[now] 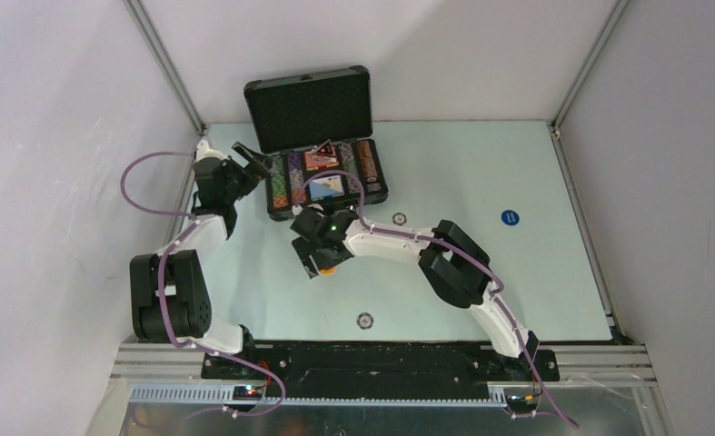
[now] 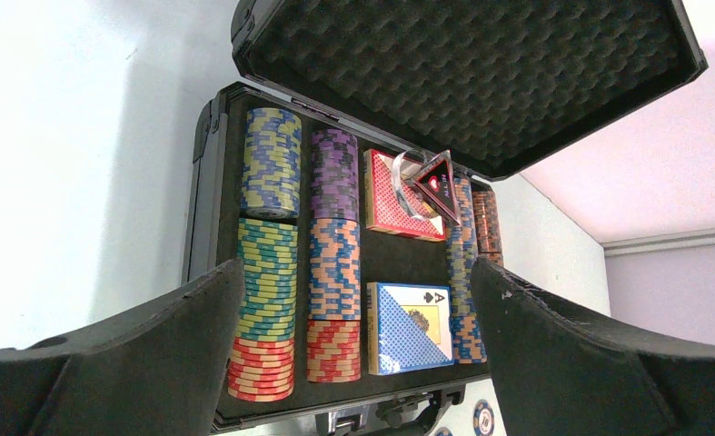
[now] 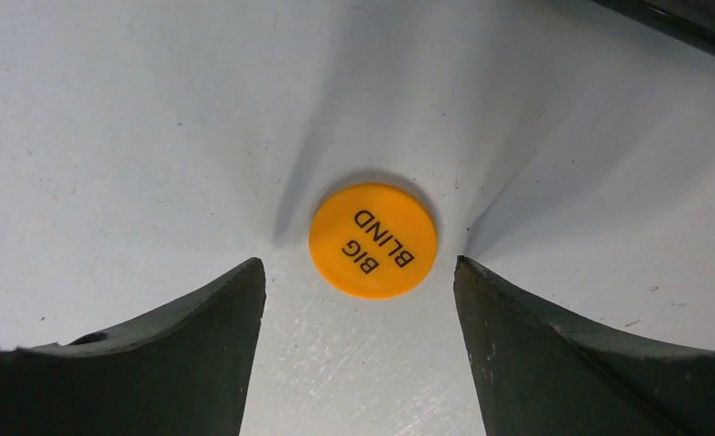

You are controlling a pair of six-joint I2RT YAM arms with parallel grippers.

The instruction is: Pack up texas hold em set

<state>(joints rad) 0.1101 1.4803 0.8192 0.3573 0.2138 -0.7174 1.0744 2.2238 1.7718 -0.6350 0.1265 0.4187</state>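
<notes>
1 black foam-lined hard case (image 1: 308,107), 4 rows of multicoloured chips (image 2: 267,272), 2 patterned card decks (image 2: 408,331), 1 orange round plastic button (image 3: 372,240)

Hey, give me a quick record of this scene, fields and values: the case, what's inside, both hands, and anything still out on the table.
case: open, foam-lined lid raised
inside: rows of chips, red deck with triangular marker on it, blue deck
left hand: open, empty, facing into the case
right hand: open, straddling the orange Big Blind button, not touching it
still out: that button, a blue button and two loose chips, flat on the table
</notes>
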